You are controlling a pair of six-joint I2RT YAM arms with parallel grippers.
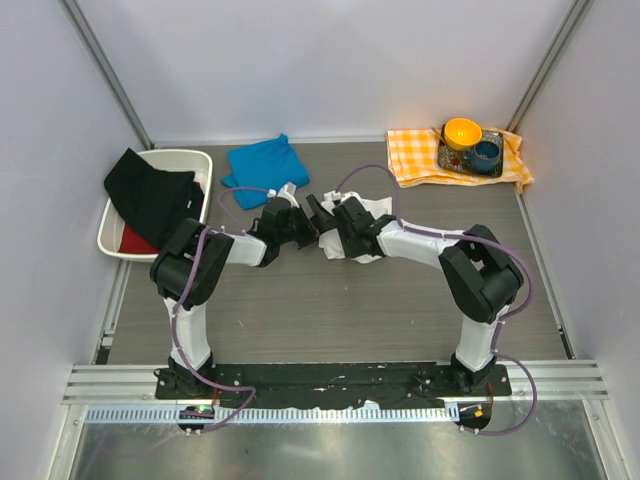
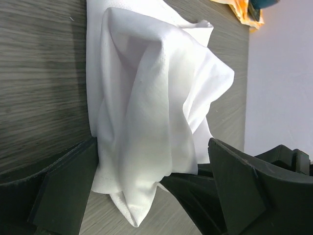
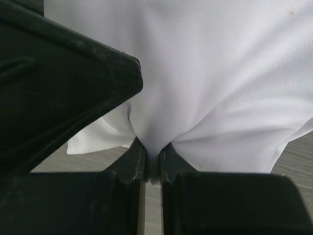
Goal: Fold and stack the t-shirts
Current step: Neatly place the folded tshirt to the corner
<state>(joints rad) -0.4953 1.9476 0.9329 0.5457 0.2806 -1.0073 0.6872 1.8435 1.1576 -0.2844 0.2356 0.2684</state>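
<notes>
— In the middle of the counter, what has the white shirt (image 2: 146, 122)?

— The right claw (image 3: 152, 152); its fingers are pinched tight on a fold of it; the left claw (image 2: 152, 147) stands spread wide, the cloth between its fingers and brushing one, gripping nothing.

— Which way does the shirt lie?

— Bunched into a peak between the two claws, part of it on the counter; its long axis I cannot tell; no fold looks finished, I judge.

— And the blue shirt (image 1: 262, 162)?

— Folded flat by the far edge, left of middle; so it lies beyond and to the left of both claws, apart from the white one; the left arm is nearer, and any stacking has to travel that way.

— Containers?

— A bin (image 1: 200, 157) at the left edge toward the far corner, holding a black cloth (image 1: 150, 190) over a red item (image 1: 135, 242); in the far right corner a checked cloth (image 1: 412, 155) bears a tray (image 1: 452, 162) with a bowl (image 1: 462, 130) and a cup (image 1: 486, 155); nothing in that right corner belongs to the job.
</notes>
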